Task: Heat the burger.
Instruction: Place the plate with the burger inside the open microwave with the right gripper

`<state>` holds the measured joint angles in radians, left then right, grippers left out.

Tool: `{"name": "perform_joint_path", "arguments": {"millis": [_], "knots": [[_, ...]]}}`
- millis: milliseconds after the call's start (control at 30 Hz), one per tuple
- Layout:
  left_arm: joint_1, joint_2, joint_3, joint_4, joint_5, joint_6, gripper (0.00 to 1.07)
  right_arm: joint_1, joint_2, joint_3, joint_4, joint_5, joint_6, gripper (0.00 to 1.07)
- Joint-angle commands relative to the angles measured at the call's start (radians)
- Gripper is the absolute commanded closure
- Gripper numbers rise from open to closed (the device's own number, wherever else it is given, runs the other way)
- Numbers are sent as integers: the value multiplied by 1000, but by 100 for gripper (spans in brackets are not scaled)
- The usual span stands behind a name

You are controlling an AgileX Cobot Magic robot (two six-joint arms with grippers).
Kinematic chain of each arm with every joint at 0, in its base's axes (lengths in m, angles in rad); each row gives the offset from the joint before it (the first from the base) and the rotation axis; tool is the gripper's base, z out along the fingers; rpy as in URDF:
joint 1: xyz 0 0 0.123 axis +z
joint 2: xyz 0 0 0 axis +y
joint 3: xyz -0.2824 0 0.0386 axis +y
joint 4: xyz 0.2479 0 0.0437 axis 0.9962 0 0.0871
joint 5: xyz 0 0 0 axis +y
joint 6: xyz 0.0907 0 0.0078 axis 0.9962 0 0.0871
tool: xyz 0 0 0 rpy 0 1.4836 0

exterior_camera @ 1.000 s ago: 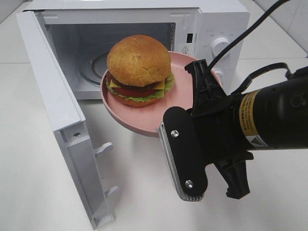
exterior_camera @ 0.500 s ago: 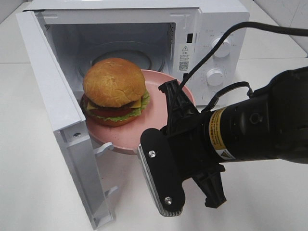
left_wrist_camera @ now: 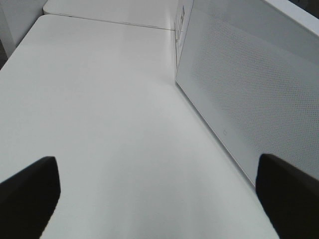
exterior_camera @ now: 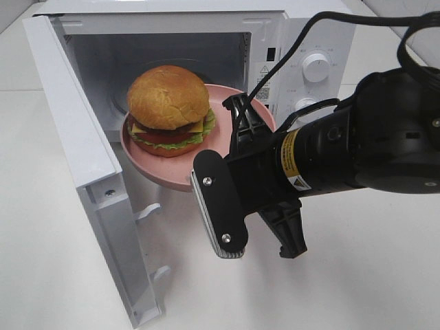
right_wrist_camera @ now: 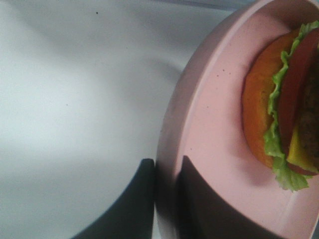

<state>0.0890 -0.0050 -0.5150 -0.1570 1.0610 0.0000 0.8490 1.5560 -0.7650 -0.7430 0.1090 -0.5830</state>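
- Moved the burger (exterior_camera: 168, 103) leftward, then deeper; now at the mouth of the microwave (exterior_camera: 309, 27), on the far side of the pink plate (exterior_camera: 175, 172).
- Pinching the plate's near rim with the right gripper (right_wrist_camera: 167, 199); holding the left gripper (left_wrist_camera: 158, 194) spread wide, empty.
- Remaining, probably: set down, release, shut the door (exterior_camera: 75, 137).

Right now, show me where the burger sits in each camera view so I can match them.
Exterior high: the burger is upper left of centre, on the pink plate, in front of the open microwave.
Left wrist: not in it; only the table and the microwave door.
Right wrist: partly cut off, on the plate pinched by the right gripper.
Shared landmark: the pink plate; the door ties in the left wrist view.
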Motion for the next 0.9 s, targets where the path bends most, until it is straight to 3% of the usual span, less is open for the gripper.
{"name": "perform_joint_path", "arguments": {"millis": [33,233,900], "knots": [[2,-9,1,2,-1,0,4,-31,3,-28,-21,-61,-38,104],[2,-9,1,2,-1,0,4,-74,14,-44,0,-101,-67,104],[2,-7,1,2,0,0,4,-74,160,-155,0,-170,-99,104]]}}
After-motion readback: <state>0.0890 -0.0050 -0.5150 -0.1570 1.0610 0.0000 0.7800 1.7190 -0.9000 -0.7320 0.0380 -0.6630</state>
